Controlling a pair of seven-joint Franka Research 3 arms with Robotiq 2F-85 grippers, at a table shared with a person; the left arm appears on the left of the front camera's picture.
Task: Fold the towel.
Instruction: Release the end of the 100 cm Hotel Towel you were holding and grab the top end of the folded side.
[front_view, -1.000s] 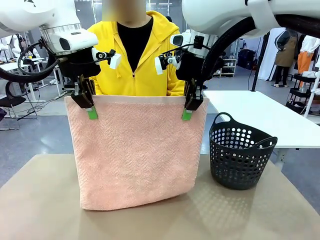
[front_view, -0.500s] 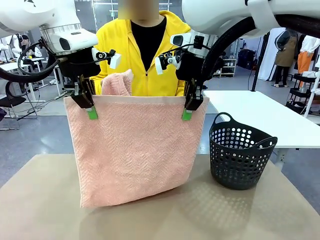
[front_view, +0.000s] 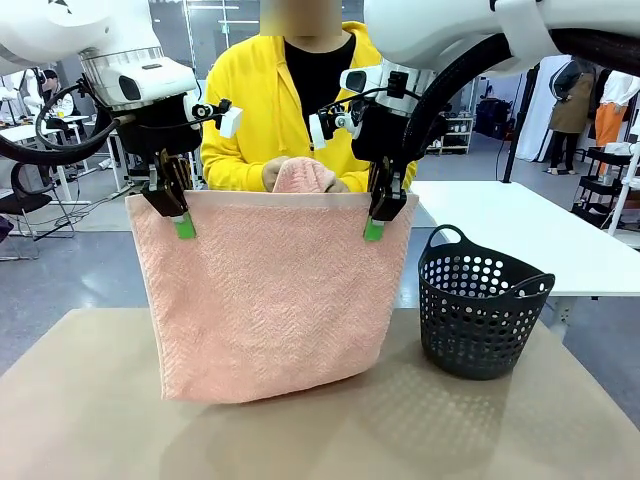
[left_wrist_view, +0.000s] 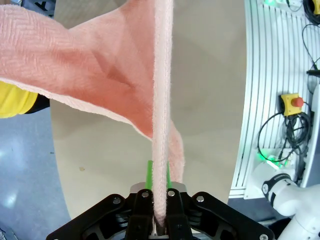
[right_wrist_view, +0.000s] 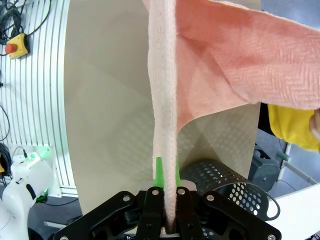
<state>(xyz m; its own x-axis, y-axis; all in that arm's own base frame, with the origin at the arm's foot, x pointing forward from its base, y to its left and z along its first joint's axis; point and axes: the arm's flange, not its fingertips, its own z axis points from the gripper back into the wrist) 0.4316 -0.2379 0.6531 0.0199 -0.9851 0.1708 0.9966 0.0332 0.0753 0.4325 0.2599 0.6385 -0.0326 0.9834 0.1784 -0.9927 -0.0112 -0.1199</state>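
Hangs curtain-like btwn both arms: light salmon-pink terry cloth towel (front_view: 270, 290), top hem pinched at each corner by left fingers (front_view: 184, 226) & right fingers (front_view: 373, 228), both pressed tight on cloth. Vs a sec ago: far end now bunched in person's hands (front_view: 272, 172) just behind hem, mid-span; lower edge drawn higher. Reads as 1st fold not yet closed. Below, plain tan bench (front_view: 520, 430); dark perforated plastic basket (front_view: 480, 310) at right, apart from towel. Busy lab bg w/ white tables.

The front camera looks across the table (front_view: 80, 400) at the person (front_view: 250, 120). Both wrist cameras peer straight down, close along the hanging towel (left_wrist_view: 161, 100), sharing that table below.
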